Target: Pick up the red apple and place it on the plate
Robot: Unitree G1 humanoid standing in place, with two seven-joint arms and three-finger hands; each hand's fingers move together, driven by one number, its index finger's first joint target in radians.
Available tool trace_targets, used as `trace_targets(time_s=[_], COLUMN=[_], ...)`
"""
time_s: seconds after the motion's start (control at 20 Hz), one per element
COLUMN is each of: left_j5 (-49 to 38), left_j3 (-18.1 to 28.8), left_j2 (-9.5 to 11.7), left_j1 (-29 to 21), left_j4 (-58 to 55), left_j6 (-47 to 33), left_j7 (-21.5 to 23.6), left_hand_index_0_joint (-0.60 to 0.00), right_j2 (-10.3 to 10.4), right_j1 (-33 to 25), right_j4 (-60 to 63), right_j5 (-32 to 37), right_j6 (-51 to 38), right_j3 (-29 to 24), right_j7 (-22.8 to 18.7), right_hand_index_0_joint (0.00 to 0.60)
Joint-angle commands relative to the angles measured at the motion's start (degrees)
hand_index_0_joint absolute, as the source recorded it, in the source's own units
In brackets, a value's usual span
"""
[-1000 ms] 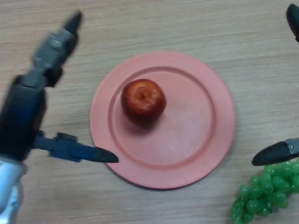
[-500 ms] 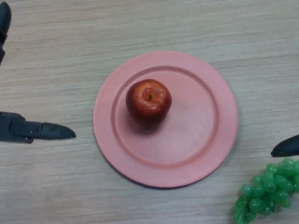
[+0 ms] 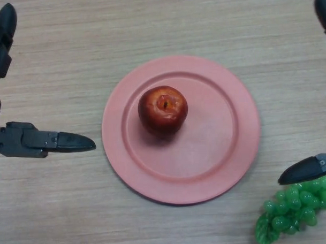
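We are looking at the red apple (image 3: pixel 163 110) sitting upright on the plate (image 3: pixel 228 152), stem dimple facing up, a little left of the plate's middle and well inside the raised rim. Nothing is touching it, so we are judging the main work of the task as done: the apple is resting where it is meant to be, and no lifting or carrying is left as far as we can see. The pink plate is lying flat on the wooden table (image 3: pixel 149 26), with bare table all around it. Moving outward, we are seeing our left hand (image 3: pixel 40 141) at the left edge, apart from the plate, its fingers straight and spread wide: one is pointing toward the plate's rim without reaching it, another is rising along the upper left edge. It is holding nothing. Our right hand (image 3: pixel 306 169) is showing only in part at the right edge, one dark fingertip lying just above the green grapes (image 3: pixel 294 208) and another at the upper right corner; these are reading as straight and spread too, with nothing between them. The grapes are lying near the lower right corner, off the plate and close to its rim. What we are judging as left is merely drawing both hands clear and leaving the apple undisturbed.
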Motion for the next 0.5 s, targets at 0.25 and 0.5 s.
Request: trace_targets(time_s=[0.25,0.5], left_j5=[1.85,1.54], left_j3=[2.56,2.81], left_j2=[2.26,1.85], left_j1=[-3.28,-2.17], left_j4=[-6.15,-6.27], left_j6=[-2.13,-2.23], left_j7=[1.42,-1.27], left_hand_index_0_joint=[0.0,0.0], right_j2=[-1.11,0.12], right_j1=[-4.29,-4.21], right_j4=[-2.15,-0.78], right_j5=[-3.43,-4.55], right_j6=[-3.23,-4.02], right_j3=[2.87,3.54], right_j7=[-3.36,-2.26], right_hand_index_0_joint=[0.0,0.0])
